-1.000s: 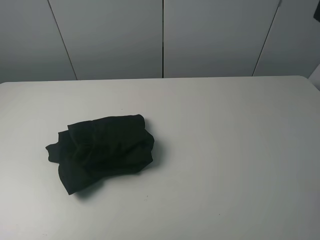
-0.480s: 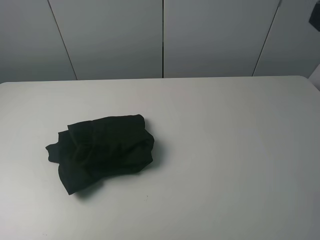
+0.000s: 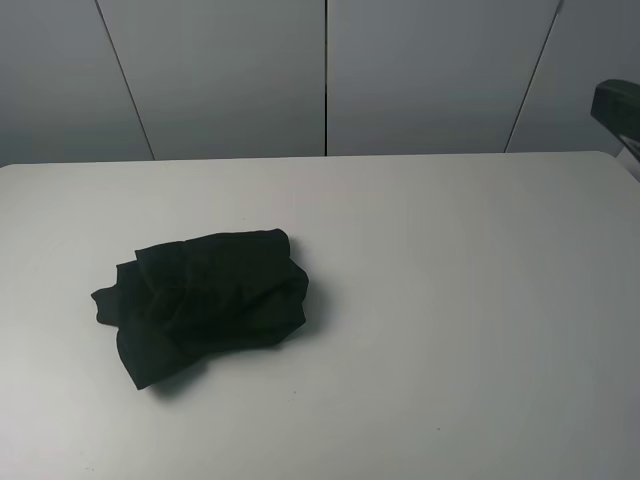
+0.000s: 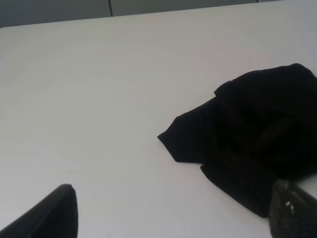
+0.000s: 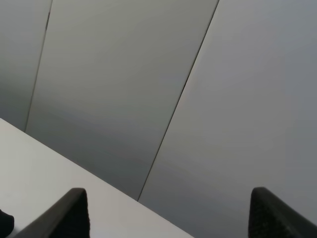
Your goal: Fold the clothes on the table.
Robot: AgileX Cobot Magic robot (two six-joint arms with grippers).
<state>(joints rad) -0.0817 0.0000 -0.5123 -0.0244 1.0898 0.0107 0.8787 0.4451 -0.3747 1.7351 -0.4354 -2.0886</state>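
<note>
- The clothes (image 3: pixel 205 302) lie as one crumpled black bundle on the left half of the surface (image 3: pixel 450 300), nearer the near edge than the far edge.
- The bundle is uneven: one flap of fabric projects toward the left, and a rolled fold runs along its far side. No printed characters or label can be made out in any view.
- The left hand (image 4: pixel 173 213) shows only in its own wrist view. Its two fingertips sit well apart, with nothing between them.
- The left hand is positioned above bare surface, close to the projecting flap of the clothes but not touching it.
- The right hand (image 5: pixel 168 213) shows in its wrist view with its fingertips spread apart and empty. It points at the grey wall panels (image 5: pixel 124 99) behind the surface, across the far edge of the surface.
- In the high view, a dark part of the right arm (image 3: pixel 618 105) shows at the far right edge, above the right corner of the surface and well apart from the clothes.
- The wall panels are divided by thin dark seams.
</note>
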